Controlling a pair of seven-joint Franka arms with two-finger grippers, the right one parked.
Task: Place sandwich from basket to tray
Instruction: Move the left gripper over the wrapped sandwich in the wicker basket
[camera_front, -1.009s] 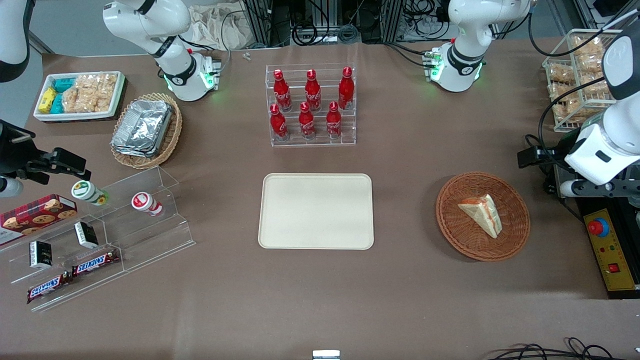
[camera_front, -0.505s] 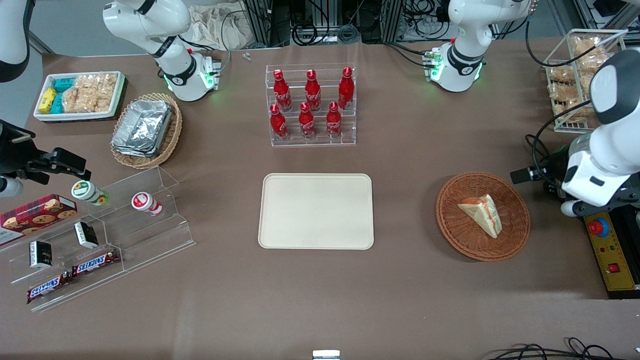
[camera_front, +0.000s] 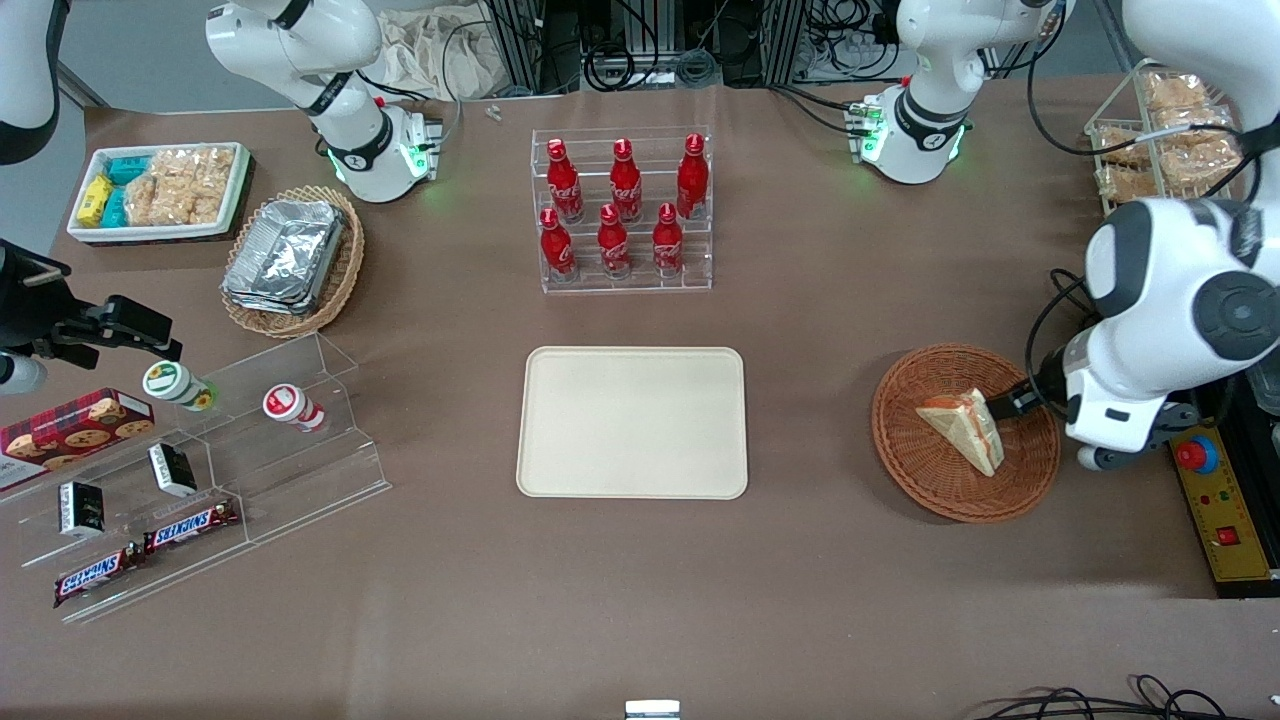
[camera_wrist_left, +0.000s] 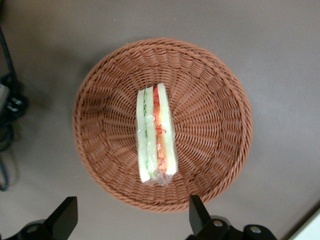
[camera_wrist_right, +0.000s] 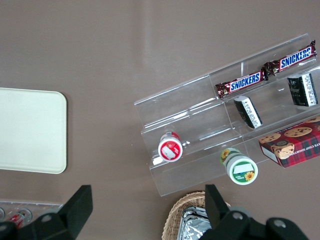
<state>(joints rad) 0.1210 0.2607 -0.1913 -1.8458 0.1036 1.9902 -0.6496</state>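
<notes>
Hovering over wicker basket (camera_wrist_left: 162, 125), gripper (camera_wrist_left: 131, 220) fingers spread wide, empty. Wrapped sandwich (camera_wrist_left: 156, 135) lies inside basket, tray (camera_front: 632, 422) well apart. Advice: centre jaws across bread faces, descend, avoid rim.

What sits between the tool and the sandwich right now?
Nothing: in the left wrist view the open tool hangs above the sandwich lying in the basket, with only air between them.
</notes>
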